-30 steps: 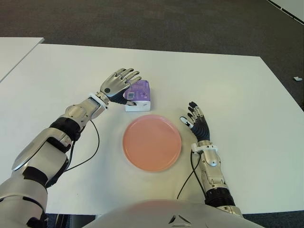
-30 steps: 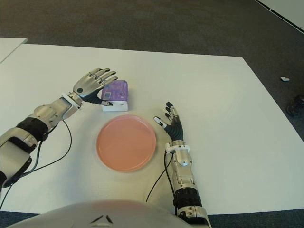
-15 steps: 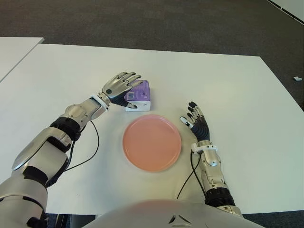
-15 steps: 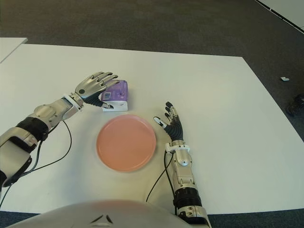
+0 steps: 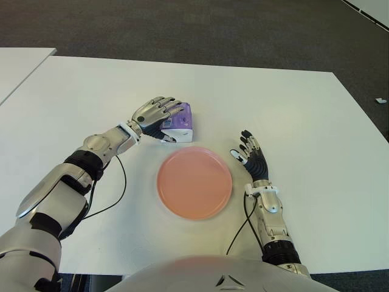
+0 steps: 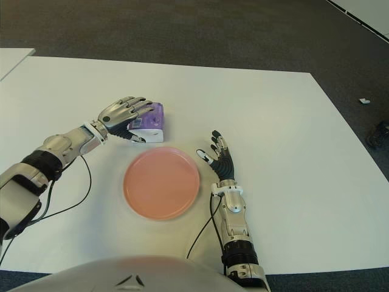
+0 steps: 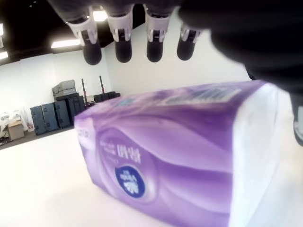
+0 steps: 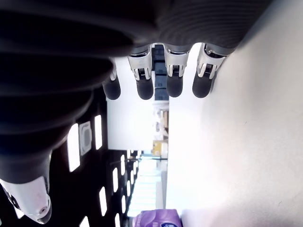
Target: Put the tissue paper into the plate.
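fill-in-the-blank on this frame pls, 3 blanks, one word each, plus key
1. The purple plastic-wrapped tissue pack sits on the white table, not yet in the round pink ____.
2. The robot's ____ hand arches over the pack, fingers not yet closed on it.
3. The right hand shows beside the plate, on its ____ side, fingers open.

Missing words: plate; left; right

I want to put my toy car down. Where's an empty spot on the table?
Plenty of bare table lies beyond the right hand and along the far edge. It is crowded where the left hand curls over the tissue pack, just behind the empty pink plate.
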